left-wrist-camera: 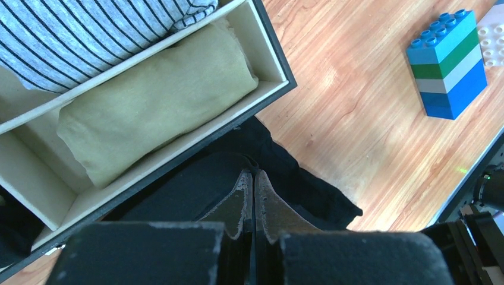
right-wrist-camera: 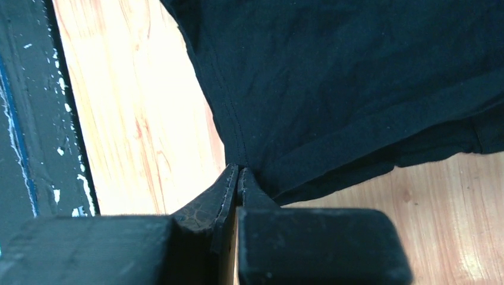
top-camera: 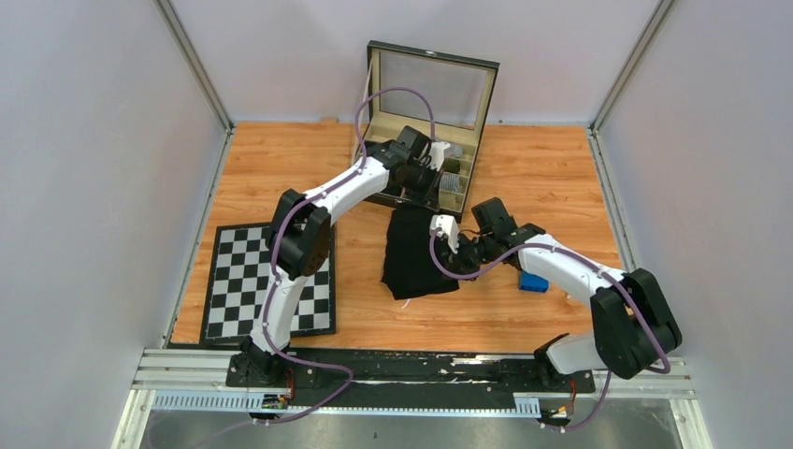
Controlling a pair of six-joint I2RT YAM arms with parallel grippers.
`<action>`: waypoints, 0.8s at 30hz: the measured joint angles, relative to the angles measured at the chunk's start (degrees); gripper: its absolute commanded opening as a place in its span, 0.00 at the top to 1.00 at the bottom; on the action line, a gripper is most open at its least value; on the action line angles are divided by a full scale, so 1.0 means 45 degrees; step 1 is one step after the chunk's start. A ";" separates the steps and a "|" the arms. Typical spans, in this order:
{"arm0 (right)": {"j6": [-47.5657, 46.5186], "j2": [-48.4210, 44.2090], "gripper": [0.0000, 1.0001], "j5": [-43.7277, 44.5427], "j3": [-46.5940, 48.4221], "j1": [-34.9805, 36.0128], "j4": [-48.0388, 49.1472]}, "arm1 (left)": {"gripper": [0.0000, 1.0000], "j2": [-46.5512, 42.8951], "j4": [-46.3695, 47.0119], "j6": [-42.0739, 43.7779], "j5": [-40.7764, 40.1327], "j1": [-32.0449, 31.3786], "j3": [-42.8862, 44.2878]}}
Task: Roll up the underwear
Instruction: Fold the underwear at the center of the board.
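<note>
Top view: left arm [top-camera: 346,192] covers most of the box [top-camera: 432,53] compartments; blue block [top-camera: 533,282] partly behind right arm [top-camera: 561,262]. Wrist views: underwear [right-wrist-camera: 356,77] runs off top and right edges; striped cloth [left-wrist-camera: 89,35] cut by top edge.

We see the underwear [top-camera: 416,251] as a plain black, soft sheet with no marks. It is spread lengthwise on the wooden table [top-camera: 281,168], and its far end reaches the front of the open box [top-camera: 374,89]. The fabric is creased, and a stitched seam runs along one edge.
</note>
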 measured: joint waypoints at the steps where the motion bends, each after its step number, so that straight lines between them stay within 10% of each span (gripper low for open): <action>1: -0.0083 0.0019 1.00 0.0005 -0.0083 -0.0092 0.0015 | 1.00 0.0000 0.0000 0.0000 -0.0010 -0.0005 -0.0005; 24: -0.1112 0.1462 1.00 0.0058 -0.0121 -0.0743 -0.0272 | 1.00 0.1234 0.0481 -0.0291 0.0068 -0.0335 0.0389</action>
